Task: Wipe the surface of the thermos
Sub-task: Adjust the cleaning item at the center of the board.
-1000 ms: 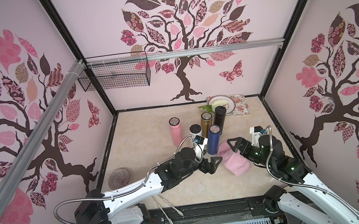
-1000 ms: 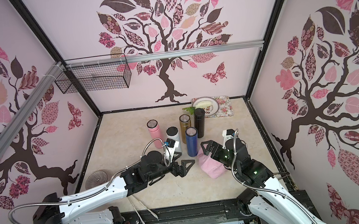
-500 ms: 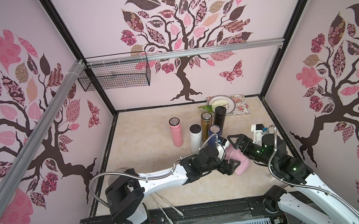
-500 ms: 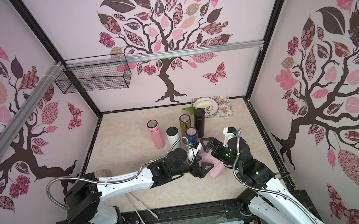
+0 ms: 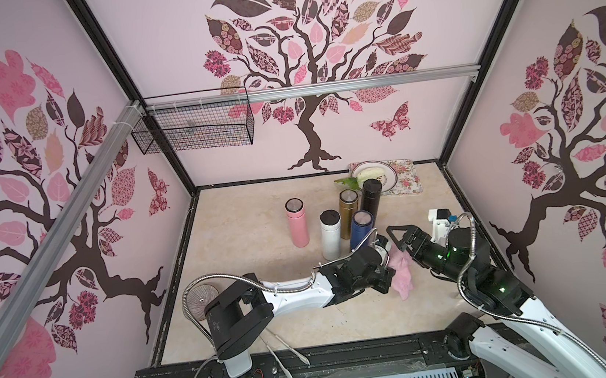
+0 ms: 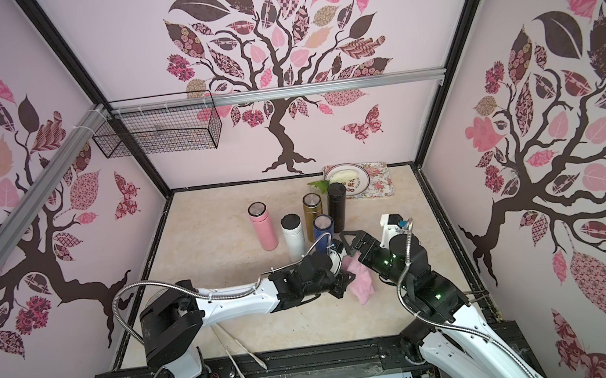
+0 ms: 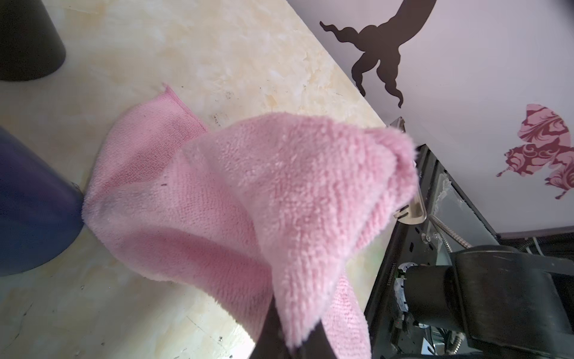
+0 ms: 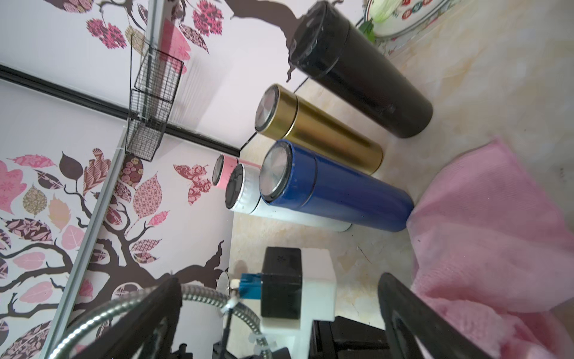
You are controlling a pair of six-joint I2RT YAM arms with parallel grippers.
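Note:
Several thermoses stand upright in a cluster mid-table. The blue thermos (image 5: 361, 230) (image 6: 323, 232) (image 8: 335, 192) is nearest the arms. A pink cloth (image 5: 403, 279) (image 6: 361, 283) (image 7: 279, 192) lies beside its base, one corner touching it. My left gripper (image 5: 389, 276) (image 6: 344, 283) (image 7: 292, 345) is shut on a raised fold of the cloth. My right gripper (image 5: 400, 248) (image 6: 352, 253) (image 8: 279, 278) stands open just behind the cloth, pointing at the thermoses, holding nothing.
The pink thermos (image 5: 297, 223), white thermos (image 5: 331, 235), gold thermos (image 5: 348, 212) and black thermos (image 5: 370, 198) stand close together. A plate on a floral tray (image 5: 404, 181) sits at the back right. A wire basket (image 5: 195, 126) hangs at the left end of the back wall.
My left arm has reached right to the pink cloth and its jaws have shut on a fold, bunching it up. The right arm has barely moved and stays open.

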